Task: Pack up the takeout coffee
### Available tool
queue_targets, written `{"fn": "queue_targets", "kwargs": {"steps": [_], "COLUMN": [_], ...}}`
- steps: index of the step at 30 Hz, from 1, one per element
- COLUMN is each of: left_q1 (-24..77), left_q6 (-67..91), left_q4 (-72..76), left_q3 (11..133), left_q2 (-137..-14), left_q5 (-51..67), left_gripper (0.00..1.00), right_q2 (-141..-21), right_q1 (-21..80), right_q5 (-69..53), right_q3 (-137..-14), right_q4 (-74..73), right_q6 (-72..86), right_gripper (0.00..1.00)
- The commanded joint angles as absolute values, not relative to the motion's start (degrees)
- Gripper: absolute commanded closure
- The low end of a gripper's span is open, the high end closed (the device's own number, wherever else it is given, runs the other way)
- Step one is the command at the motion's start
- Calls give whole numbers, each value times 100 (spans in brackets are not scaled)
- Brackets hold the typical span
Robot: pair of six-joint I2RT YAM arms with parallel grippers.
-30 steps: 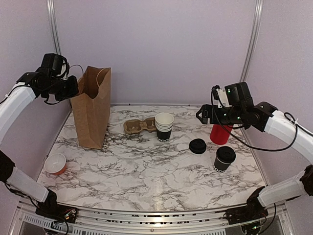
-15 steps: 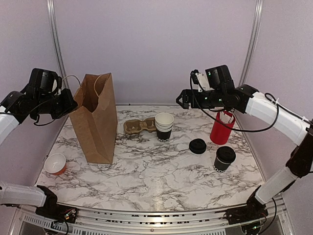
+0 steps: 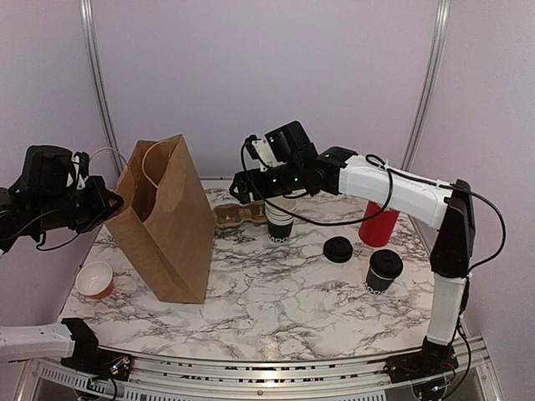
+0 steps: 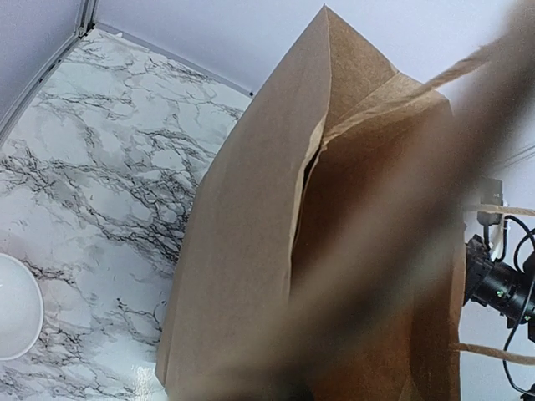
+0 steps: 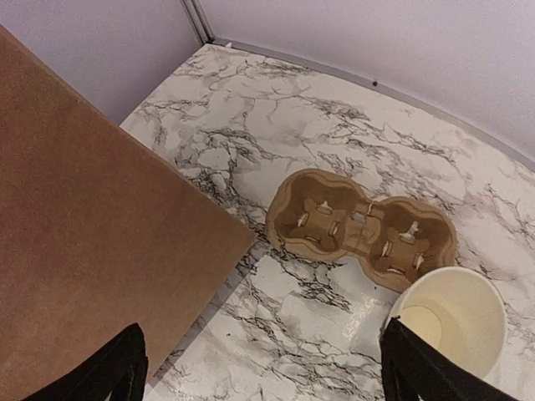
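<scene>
The takeout coffee (image 3: 384,271), a black lidded cup, stands at the right of the marble table, away from both grippers. A brown paper bag (image 3: 167,221) stands tilted at the left with its mouth open. My left gripper (image 3: 96,205) is shut on the bag's rim, and the twine handle runs blurred across the left wrist view in front of the bag (image 4: 251,251). Over the cardboard cup carrier (image 3: 236,215) my right gripper (image 3: 238,188) hovers, open and holding nothing. In the right wrist view its fingertips (image 5: 109,368) frame bare table between the bag (image 5: 84,234) and the carrier (image 5: 359,225).
A stack of lidless white-rimmed cups (image 3: 281,215) stands beside the carrier, also seen as the cup stack (image 5: 451,322). A loose black lid (image 3: 338,249) and a red cup (image 3: 378,224) sit near the coffee. A small red bowl (image 3: 94,279) lies front left.
The left arm has drawn the bag forward and to the right by its rim, tipping it. The right arm has swung left from above the red cup to above the carrier, still open.
</scene>
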State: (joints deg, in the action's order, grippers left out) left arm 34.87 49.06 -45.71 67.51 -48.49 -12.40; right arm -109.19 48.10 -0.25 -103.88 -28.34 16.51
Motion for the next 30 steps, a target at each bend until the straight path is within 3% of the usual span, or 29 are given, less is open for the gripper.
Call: {"fn": "queue_targets", "kwargs": {"steps": [1,6,11,22,30], "left_q1": [3542,3537,3542,3542,3542], "left_q6": [4948,4883,4816,4480,4310], "left_q4": [-5140,-5300,-5244,-5203,-5203], "left_q3": [6870,6846,6526,6505,6708], "left_q2": [-4428,-4103,-3971,-3992,-3997], "left_q5": [-1779,-1827,-1743,-2127,-2407], "left_gripper": [100,100,100,71,62], "right_q2": [-11792,-13032,-13626,-13992,-14464], "right_q1": [5097,5168,5148,4860,4859], "right_q5": [81,180,382,785,829], "right_q3": [-11296,-12554,-12922,-12762,-13038], "right_q4": [-2715,-2893,-2740,-2394,-2214], "right_q6": [1796,1925,2078,2416,2313], "right_gripper": [6,7,7,7,11]}}
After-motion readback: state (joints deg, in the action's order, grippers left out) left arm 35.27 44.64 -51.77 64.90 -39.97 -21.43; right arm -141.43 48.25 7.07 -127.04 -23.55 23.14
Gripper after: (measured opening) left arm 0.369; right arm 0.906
